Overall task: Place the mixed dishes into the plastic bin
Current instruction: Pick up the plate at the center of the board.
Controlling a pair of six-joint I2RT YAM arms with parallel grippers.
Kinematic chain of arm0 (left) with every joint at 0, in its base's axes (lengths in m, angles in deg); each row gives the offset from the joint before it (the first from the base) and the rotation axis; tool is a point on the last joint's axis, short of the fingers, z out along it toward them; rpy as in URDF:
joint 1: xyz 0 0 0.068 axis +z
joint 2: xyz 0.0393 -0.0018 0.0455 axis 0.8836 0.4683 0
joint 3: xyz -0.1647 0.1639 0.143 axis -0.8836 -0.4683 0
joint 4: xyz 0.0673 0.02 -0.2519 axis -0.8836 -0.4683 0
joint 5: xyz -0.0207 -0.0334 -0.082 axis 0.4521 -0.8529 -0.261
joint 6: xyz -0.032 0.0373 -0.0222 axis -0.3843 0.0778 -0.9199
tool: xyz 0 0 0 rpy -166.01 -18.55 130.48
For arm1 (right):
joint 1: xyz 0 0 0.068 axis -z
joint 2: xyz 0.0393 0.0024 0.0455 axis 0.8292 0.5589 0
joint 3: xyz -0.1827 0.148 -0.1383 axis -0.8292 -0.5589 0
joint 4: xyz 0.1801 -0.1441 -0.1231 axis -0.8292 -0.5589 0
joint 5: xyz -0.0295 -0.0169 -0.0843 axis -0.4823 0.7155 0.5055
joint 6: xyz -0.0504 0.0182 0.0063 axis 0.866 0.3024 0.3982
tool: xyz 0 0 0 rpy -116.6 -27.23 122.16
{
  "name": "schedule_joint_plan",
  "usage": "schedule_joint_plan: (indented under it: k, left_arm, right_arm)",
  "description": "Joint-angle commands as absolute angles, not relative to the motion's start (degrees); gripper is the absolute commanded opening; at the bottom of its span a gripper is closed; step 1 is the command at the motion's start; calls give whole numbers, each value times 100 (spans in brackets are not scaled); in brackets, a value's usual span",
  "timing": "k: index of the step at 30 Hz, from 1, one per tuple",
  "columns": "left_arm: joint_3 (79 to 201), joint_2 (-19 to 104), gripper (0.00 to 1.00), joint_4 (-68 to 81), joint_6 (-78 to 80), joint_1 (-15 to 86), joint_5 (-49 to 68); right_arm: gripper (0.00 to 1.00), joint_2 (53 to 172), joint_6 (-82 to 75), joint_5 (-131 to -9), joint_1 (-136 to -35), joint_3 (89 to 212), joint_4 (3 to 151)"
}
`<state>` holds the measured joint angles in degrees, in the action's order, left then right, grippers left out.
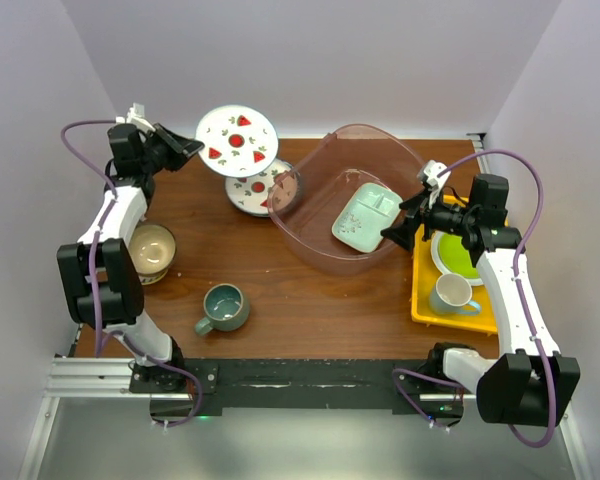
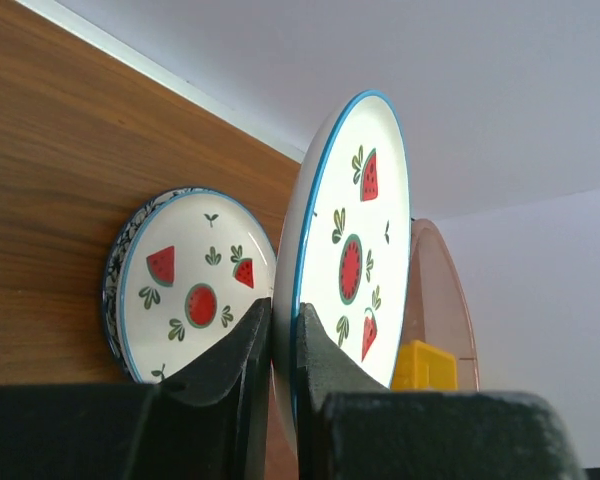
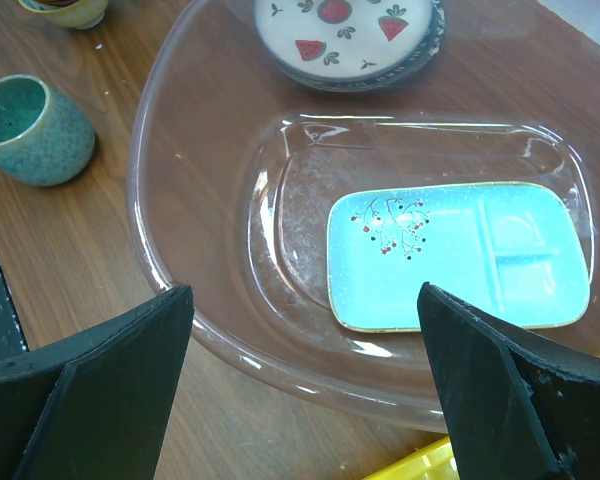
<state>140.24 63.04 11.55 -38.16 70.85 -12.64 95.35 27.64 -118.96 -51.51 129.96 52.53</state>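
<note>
My left gripper (image 1: 185, 148) is shut on the rim of a white plate with watermelon motifs (image 1: 237, 141) and holds it in the air at the back left; in the left wrist view the plate (image 2: 355, 250) stands on edge between my fingers (image 2: 285, 320). A second watermelon plate (image 1: 252, 190) lies on a blue-patterned plate beside the plastic bin (image 1: 320, 215). A mint squarish dish (image 1: 367, 216) lies in the bin. My right gripper (image 1: 400, 232) is open and empty over the bin's right rim (image 3: 180, 290). A grey-teal mug (image 1: 223, 307) and a yellow-teal bowl (image 1: 150, 250) stand at the front left.
A yellow tray (image 1: 425, 300) at the right holds a lime-green plate (image 1: 455, 258) and a white mug (image 1: 452, 293). White walls close in the back and both sides. The bin's high wall rises between the plate stack and the tray.
</note>
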Motion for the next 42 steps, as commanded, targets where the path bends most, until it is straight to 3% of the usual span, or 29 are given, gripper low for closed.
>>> schedule_joint_plan:
  k: [1, 24, 34, 42]
  left_arm:
    - [14193, 5704, 0, 2138, -4314, 7174, -1584]
    - [14140, 5071, 0, 2516, -4868, 7096, -1944]
    - [13868, 4702, 0, 2454, -4719, 6043, -1567]
    - [13385, 4403, 0, 2586, -4613, 5637, -1233]
  right_arm:
    - [98, 9566, 2848, -11877, -5154, 13230, 5304]
    - [98, 9653, 2286, -11956, -5285, 13494, 5497]
    - [96, 10409, 1522, -11332, -6138, 15206, 4636]
    - [98, 10041, 468, -10884, -6129, 15297, 4627]
